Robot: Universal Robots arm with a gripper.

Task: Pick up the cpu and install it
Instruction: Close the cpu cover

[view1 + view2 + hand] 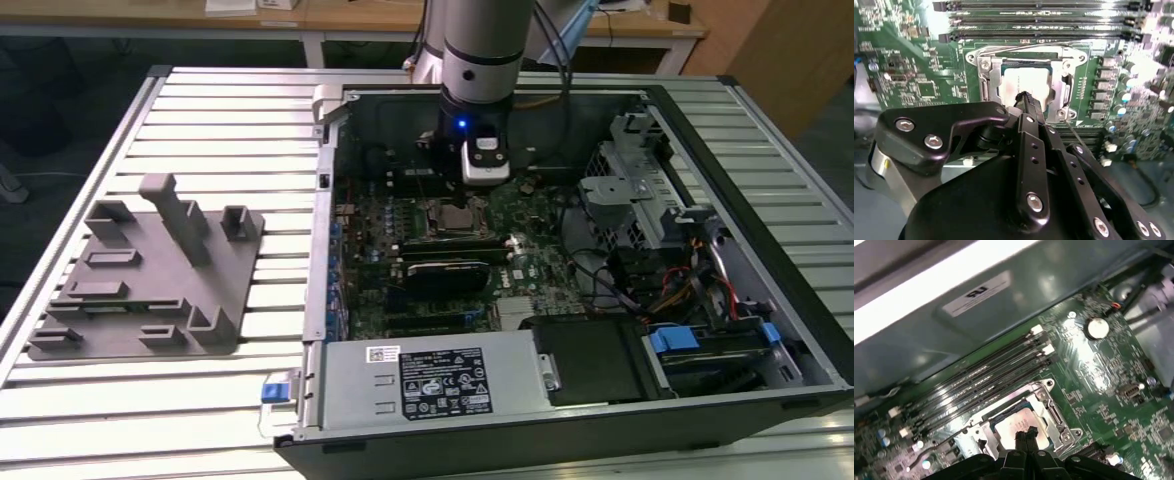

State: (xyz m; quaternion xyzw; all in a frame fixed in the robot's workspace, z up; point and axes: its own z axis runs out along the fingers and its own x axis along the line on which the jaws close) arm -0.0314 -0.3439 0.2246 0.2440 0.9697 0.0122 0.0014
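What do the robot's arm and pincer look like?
The arm is a silver-grey tube with a black wrist band, a small blue light and dark cables alongside. The pincer is black, built of jointed bars fastened with silver screws.

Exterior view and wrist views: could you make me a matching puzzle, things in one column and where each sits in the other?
1. cpu
2. end effector
3. grey fixture plate

A. on the slatted table, to the exterior view's left of the computer case
B. inside the metal socket frame
C. over the cpu, fingers shut

Pairs: 1-B, 2-C, 3-A.
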